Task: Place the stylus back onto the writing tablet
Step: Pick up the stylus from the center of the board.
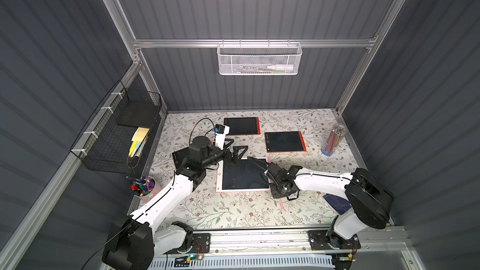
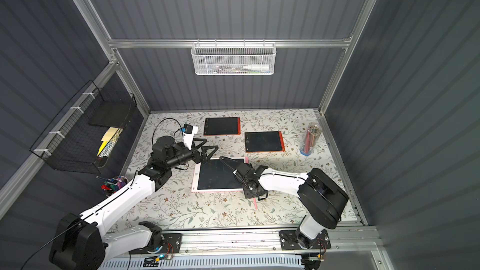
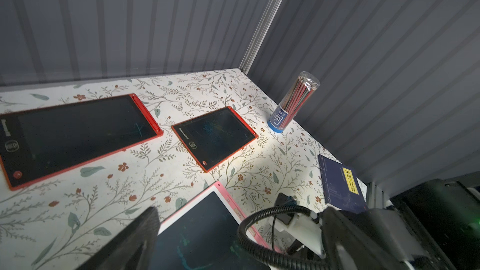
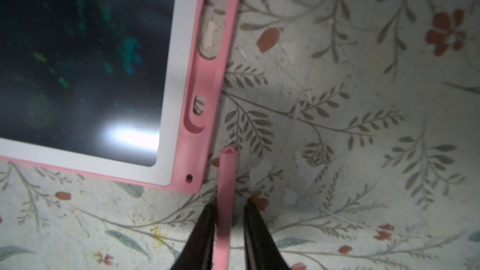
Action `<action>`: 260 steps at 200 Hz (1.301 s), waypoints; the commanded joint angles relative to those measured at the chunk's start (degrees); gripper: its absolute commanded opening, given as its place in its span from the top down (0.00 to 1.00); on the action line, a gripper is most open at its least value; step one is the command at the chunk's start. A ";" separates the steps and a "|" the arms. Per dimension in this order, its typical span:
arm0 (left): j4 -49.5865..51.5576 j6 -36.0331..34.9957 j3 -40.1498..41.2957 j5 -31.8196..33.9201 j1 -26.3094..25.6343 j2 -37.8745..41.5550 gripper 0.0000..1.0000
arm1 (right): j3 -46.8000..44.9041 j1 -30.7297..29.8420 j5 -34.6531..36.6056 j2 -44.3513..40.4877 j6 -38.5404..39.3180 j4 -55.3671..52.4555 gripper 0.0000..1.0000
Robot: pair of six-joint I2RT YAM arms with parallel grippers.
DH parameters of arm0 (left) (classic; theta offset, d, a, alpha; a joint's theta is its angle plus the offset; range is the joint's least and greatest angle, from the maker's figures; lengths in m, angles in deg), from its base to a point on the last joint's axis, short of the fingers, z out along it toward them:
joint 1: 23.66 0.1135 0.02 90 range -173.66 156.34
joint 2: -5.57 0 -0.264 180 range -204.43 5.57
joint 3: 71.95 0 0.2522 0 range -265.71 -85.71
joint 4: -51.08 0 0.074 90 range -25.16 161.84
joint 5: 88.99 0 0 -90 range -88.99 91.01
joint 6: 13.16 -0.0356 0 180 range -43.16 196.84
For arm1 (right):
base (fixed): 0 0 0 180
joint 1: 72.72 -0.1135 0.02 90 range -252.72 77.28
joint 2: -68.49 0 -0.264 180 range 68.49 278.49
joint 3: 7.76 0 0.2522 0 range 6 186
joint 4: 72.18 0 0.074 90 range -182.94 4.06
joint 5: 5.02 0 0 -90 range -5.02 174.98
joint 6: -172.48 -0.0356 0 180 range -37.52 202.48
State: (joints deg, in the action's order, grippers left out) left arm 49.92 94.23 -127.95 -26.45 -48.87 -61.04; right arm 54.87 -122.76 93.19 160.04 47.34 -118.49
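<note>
One slim pink plastic stylus [image 4: 225, 177] lies flat on the floral-patterned tabletop [image 4: 337, 125]. It sits just beside the near right corner of the pink-framed writing tablet with a dark screen [image 4: 174, 100], not on it. Its long axis runs nearly parallel to the tablet's empty pink side groove [image 4: 205, 81], set slightly outward and towards the robot. The right gripper [image 4: 229, 207] straddles the stylus with black fingers narrowly spread. One seems to touch and a gap shows beside the other, so it is not yet pinching. The left gripper [image 1: 237, 146] hovers wide open over the tablet's far left corner, clearly farther away.
</note>
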 commanded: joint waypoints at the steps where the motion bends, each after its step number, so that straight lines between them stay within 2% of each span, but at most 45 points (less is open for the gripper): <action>1: 5.66 2.58 -1.25 -0.75 -0.45 3.33 0.01 | -0.87 -0.12 1.55 1.25 -0.90 0.17 0.75; 38: 14.63 0.05 -1.31 -0.24 -0.45 5.85 0.01 | -1.04 1.31 1.66 2.32 -0.55 0.75 0.75; 83: 20.83 -1.38 1.27 -1.66 -0.45 9.37 0.01 | -1.49 3.36 1.64 2.56 -0.30 1.20 0.76; 129: 17.78 -3.45 3.81 -5.20 -0.45 9.18 0.01 | -1.24 3.46 0.22 2.63 -0.33 0.82 0.81; 260: 15.62 -4.20 5.59 -4.84 -0.45 7.80 0.01 | 0.48 3.46 2.75 0.91 -0.59 -1.30 0.84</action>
State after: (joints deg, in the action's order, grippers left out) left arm 66.36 91.15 -122.86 -30.60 -48.87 -53.28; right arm 55.00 -119.57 94.02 160.69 46.80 -115.96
